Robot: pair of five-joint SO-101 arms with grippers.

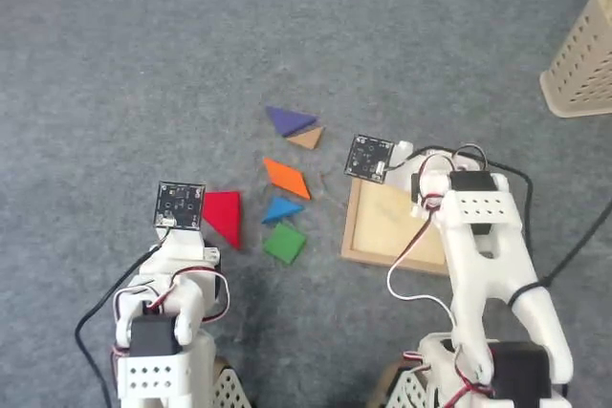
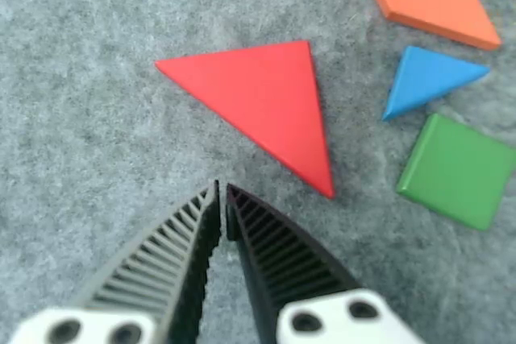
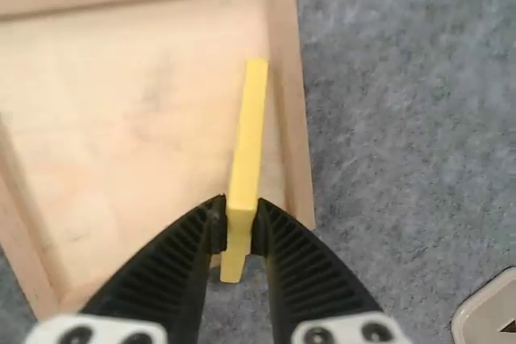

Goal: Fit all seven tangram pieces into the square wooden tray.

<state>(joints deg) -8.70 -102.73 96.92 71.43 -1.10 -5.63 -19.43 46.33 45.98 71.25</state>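
Over the wooden tray's (image 3: 284,62) edge, my right claw (image 3: 238,209) clenches a yellow piece (image 3: 254,118) stood on edge, as my right wrist view shows. My left claw (image 2: 222,192), closed on nothing, hangs just beside the red triangle (image 2: 266,102). The high view adds purple (image 1: 289,119) and tan (image 1: 307,137) triangles side by side.

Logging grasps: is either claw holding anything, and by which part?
The right claw grips a yellow piece, stood on edge, across its flat faces near one end. The left claw holds nothing.
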